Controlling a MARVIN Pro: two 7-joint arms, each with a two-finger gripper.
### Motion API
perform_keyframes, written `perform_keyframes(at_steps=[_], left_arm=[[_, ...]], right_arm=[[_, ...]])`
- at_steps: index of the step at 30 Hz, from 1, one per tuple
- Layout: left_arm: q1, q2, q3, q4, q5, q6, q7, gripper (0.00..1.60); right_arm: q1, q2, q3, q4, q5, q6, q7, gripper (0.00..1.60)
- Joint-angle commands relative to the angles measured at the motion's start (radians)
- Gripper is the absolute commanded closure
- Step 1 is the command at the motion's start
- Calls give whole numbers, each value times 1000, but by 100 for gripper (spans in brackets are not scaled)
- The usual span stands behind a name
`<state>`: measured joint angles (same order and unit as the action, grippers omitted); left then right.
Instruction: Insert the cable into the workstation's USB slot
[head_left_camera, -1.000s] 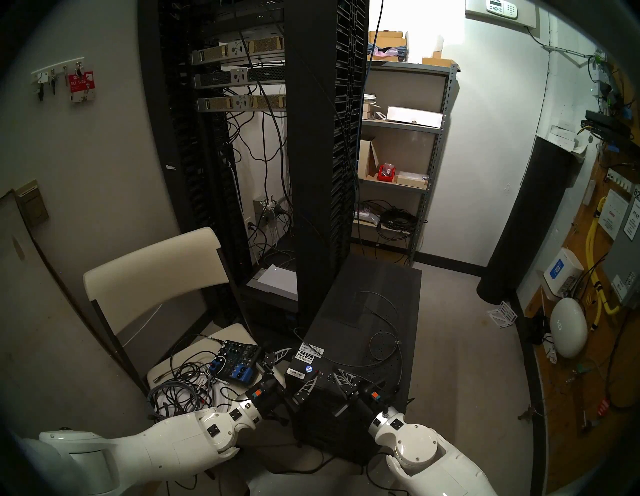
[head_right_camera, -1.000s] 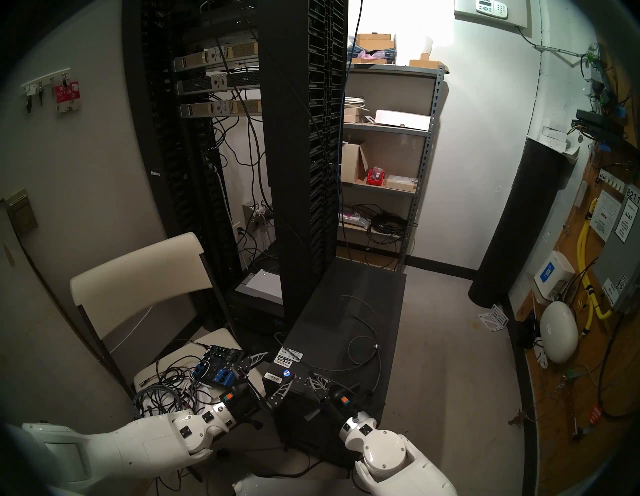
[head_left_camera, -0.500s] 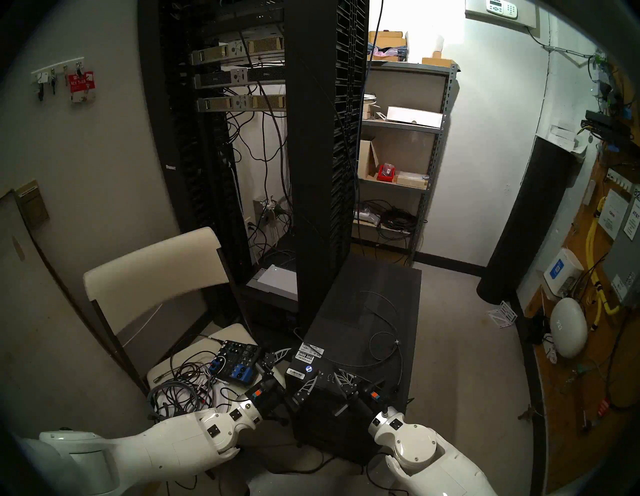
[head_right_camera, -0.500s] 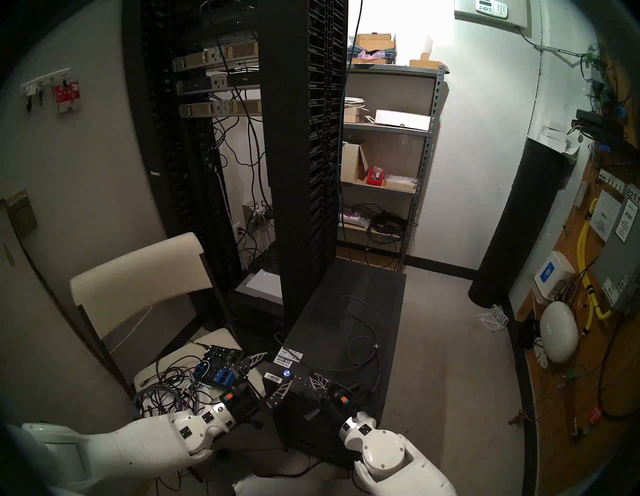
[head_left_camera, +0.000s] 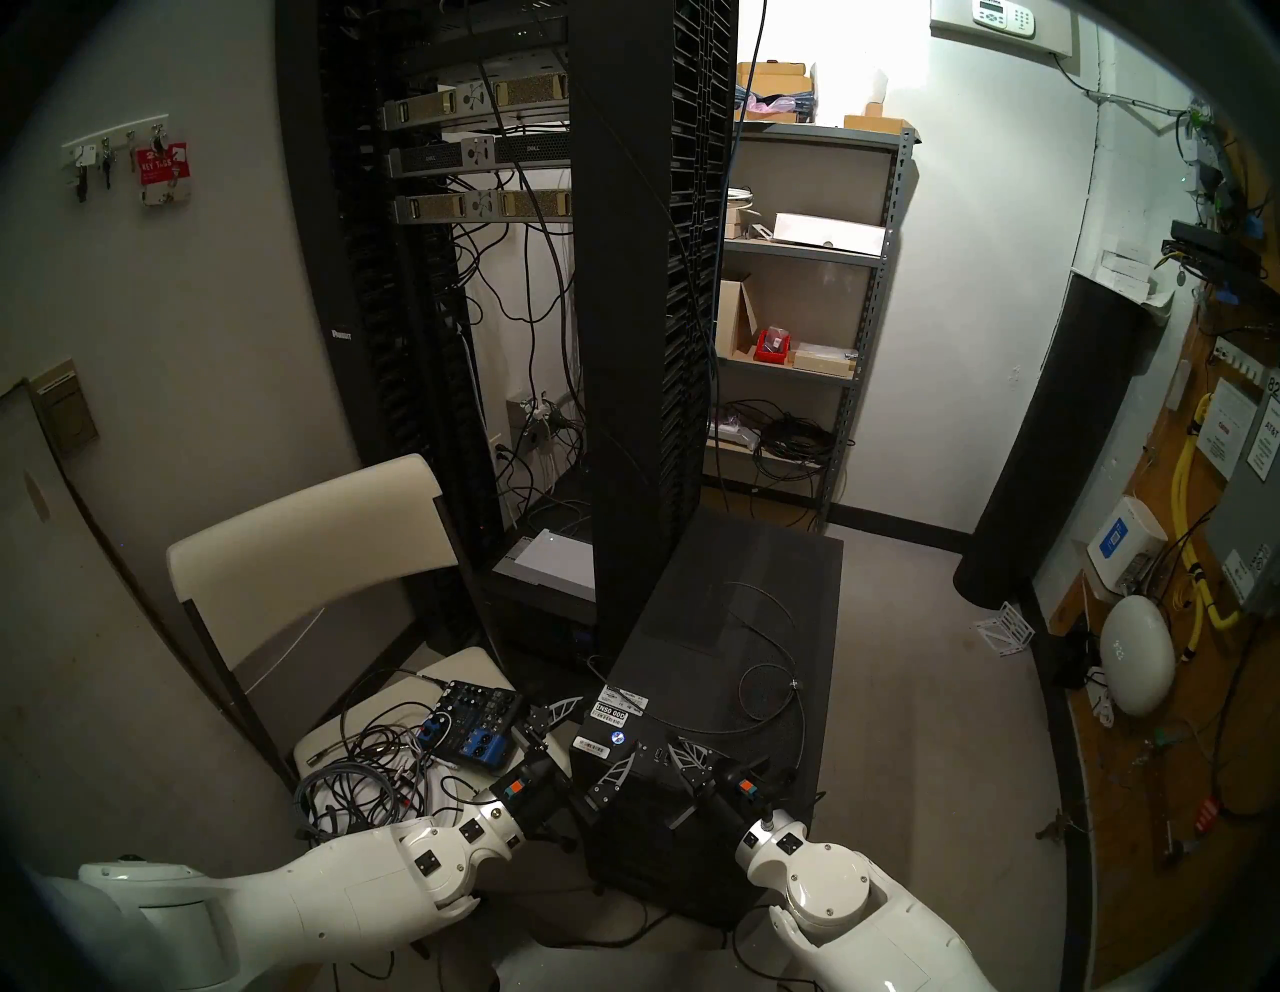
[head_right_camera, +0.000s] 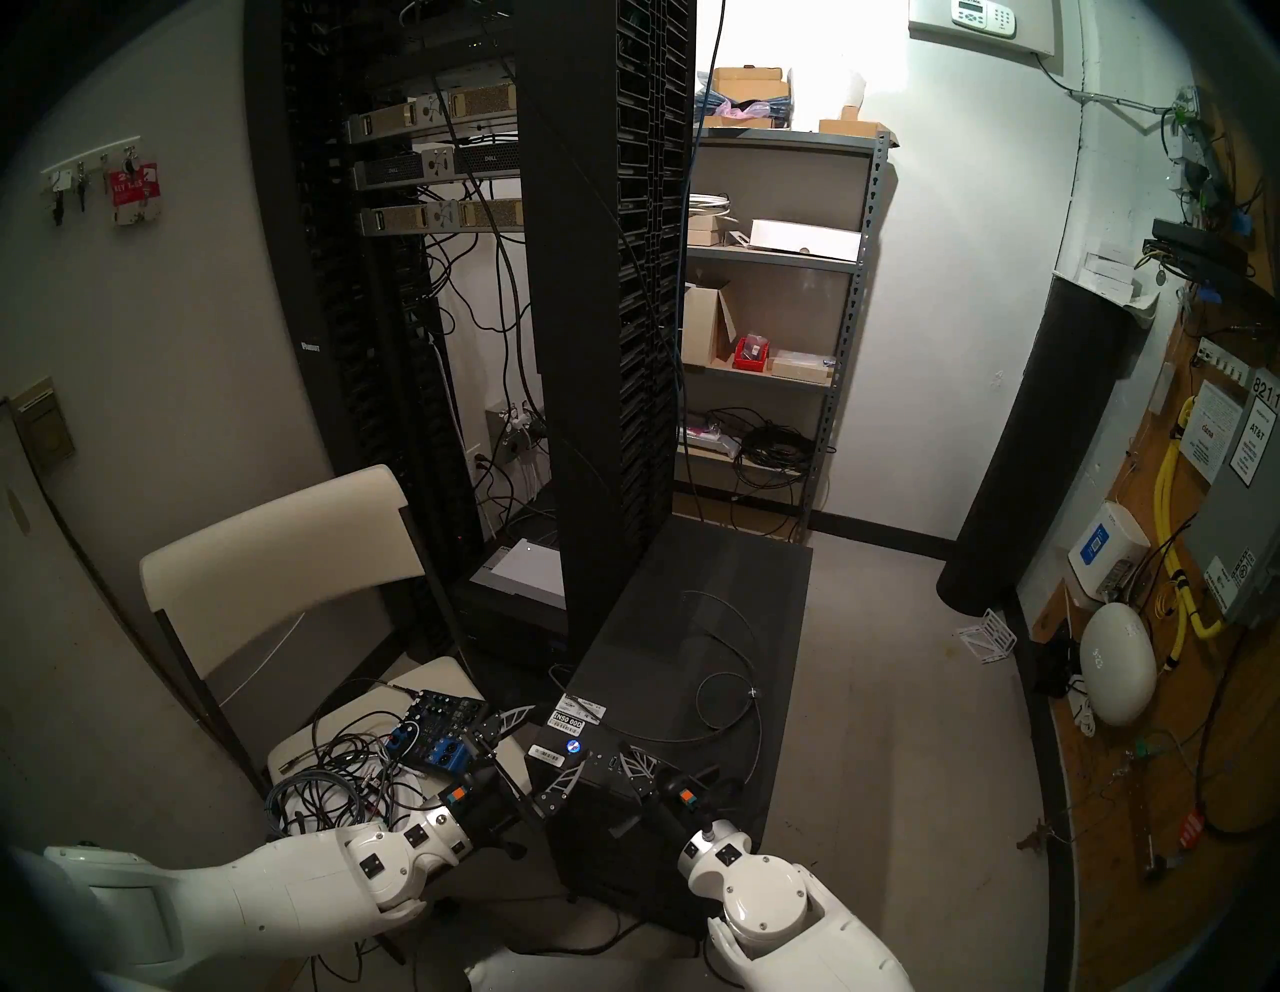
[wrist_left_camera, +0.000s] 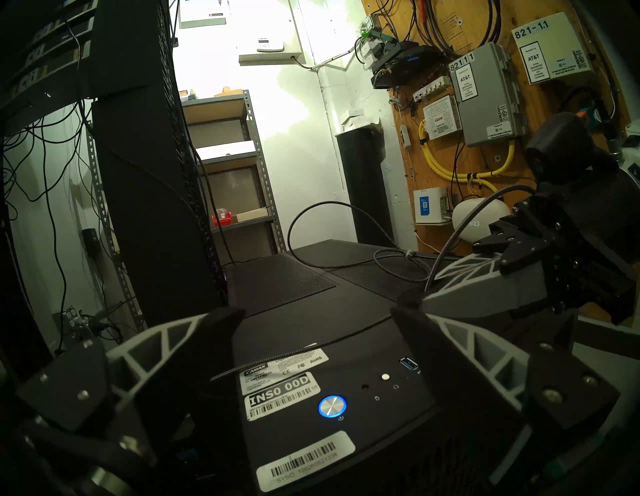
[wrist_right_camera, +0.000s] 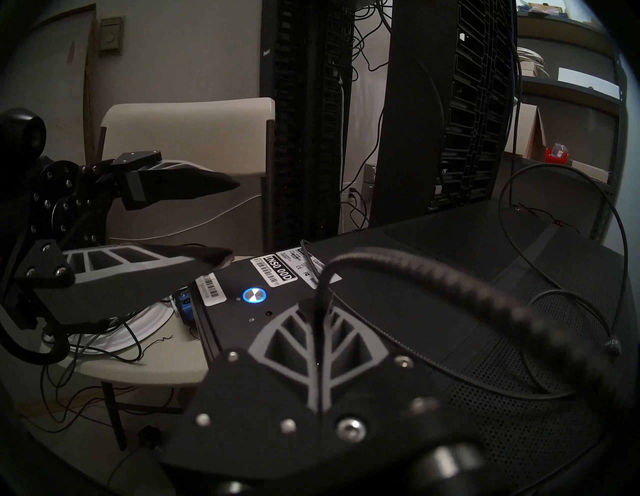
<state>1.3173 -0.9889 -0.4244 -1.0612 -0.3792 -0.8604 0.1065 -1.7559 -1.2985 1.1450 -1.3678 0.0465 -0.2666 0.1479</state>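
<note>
Aligning: plug in closed right gripper (wrist_right_camera: 317, 308) with blue USB slot (wrist_left_camera: 409, 363)
Cable (wrist_left_camera: 349, 211): keep slack
Left gripper (wrist_left_camera: 317, 329): wide open, empty

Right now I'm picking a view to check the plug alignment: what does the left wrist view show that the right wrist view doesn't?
Only the left wrist view shows the blue USB slot bare on the workstation, with the right gripper seen from the side. Only the right wrist view shows the cable pinched between that gripper's shut fingers, which cover the slot, and the open left gripper. Both show the blue-lit button and barcode stickers.
</note>
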Motion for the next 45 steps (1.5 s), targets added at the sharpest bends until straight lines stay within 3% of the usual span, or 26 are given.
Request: perform_keyframes(at_steps=[1,33,45], left_arm=[[-3,-2,-2,-4,-4,-15,-6,0],[-14,-26,-9,30,-13,-18,-23,0],[-21,-36,-7,45,-14,-23,-30,0]], right_arm=[[9,-1,-4,25,12,10,19,160],[-4,2,-16,51,28,65,38,160],[-10,0,-7,35,49,10,37,160]])
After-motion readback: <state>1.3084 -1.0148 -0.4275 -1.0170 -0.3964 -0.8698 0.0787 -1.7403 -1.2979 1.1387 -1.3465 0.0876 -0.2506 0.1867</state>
